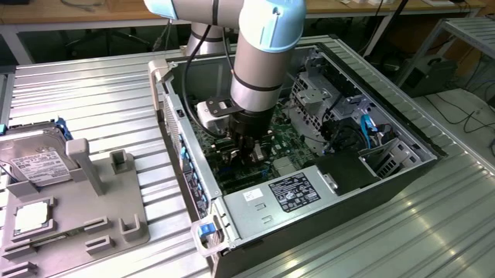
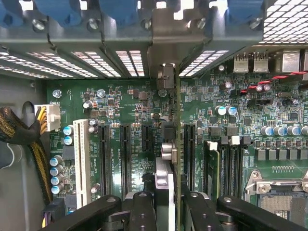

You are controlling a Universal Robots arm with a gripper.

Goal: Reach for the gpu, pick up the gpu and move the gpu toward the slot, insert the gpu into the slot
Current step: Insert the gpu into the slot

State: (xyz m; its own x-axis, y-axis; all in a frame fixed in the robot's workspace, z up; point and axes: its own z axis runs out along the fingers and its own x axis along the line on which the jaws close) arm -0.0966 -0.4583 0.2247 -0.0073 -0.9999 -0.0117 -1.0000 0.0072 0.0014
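Gripper (image 2: pixel 166 207) clamped on gpu (image 2: pixel 176 139), edge-on over green board (image 2: pixel 120 103) in wrist view; exterior view adds open case (image 1: pixel 371 98), hard drive (image 1: pixel 31 153) outside.

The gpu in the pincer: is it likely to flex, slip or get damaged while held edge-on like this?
The gpu is a thin card standing on edge above the green board, so it probably stays stiff. The pincer grips just one narrow edge, so it might tilt sideways. Its exposed parts look fragile if knocked.

One gpu (image 2: pixel 176 144), one gripper (image 2: pixel 168 211), one hard drive (image 1: pixel 31 156), one processor chip (image 1: pixel 32 216).
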